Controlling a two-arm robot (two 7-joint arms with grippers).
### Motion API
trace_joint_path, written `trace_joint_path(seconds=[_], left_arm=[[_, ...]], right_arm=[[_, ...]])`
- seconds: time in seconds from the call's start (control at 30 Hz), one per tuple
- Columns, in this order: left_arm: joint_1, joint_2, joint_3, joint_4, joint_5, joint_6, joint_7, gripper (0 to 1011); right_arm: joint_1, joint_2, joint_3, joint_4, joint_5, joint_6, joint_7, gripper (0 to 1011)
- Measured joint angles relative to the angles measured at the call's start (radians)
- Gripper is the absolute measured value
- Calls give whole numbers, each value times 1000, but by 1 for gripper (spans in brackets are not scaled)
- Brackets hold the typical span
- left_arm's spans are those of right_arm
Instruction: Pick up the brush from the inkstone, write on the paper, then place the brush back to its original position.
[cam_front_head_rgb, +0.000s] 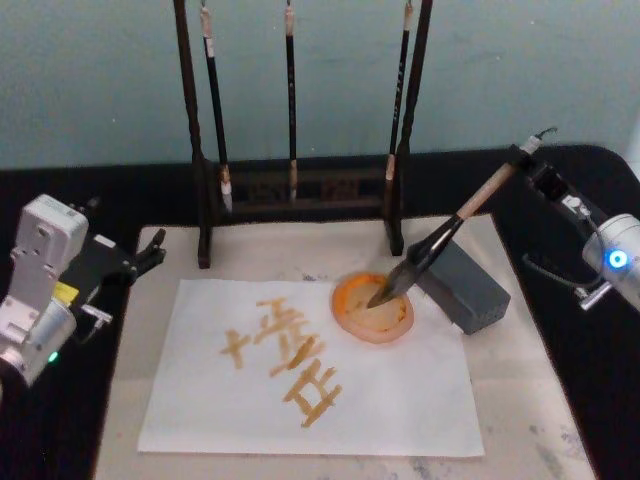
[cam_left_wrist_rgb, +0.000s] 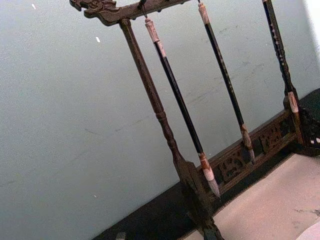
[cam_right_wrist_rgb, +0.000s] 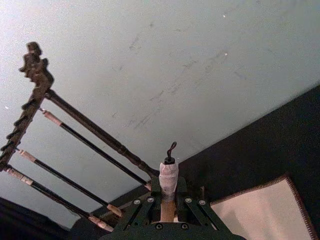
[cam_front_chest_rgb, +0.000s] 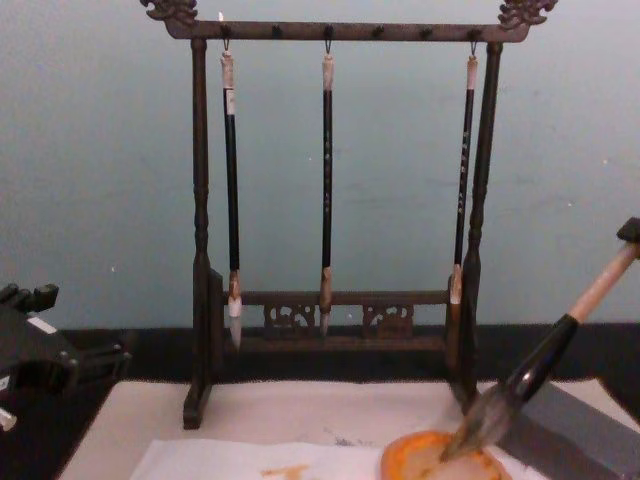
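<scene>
Step, judged: brush return; paper (cam_front_head_rgb: 400, 400) already lettered in orange
- Right end effector (cam_front_head_rgb: 527, 165): clenched on top of brush (cam_front_head_rgb: 450, 232)
- Brush: slants down from it, bristles in orange dish (cam_front_head_rgb: 355, 318), shaft over grey block (cam_front_head_rgb: 475, 295), contact unclear
- Advice: settle shaft before release, open slowly, else roll or drip
- Left end effector (cam_front_head_rgb: 148, 256): parked far across paper, open and empty
- Surface (cam_front_head_rgb: 590, 400): black, beige mat (cam_front_head_rgb: 520, 400) under paper
- Beyond: dark rack (cam_front_head_rgb: 300, 190), three thin brushes (cam_front_head_rgb: 291, 100) hung; teal wall (cam_front_head_rgb: 100, 80)

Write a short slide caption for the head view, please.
Right gripper holds the brush tip in the orange dish on the paper; left gripper idle at the left edge of the mat.
</scene>
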Motion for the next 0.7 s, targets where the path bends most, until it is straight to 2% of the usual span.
trace_joint_path(seconds=[0.37, 0.7], left_arm=[[0, 0, 0, 0, 0, 0, 0, 1009], [0, 0, 0, 0, 0, 0, 0, 1010]], right_arm=[[43, -23, -29, 85, 50, -8, 7, 174], [59, -29, -33, 128, 110, 10, -16, 174]])
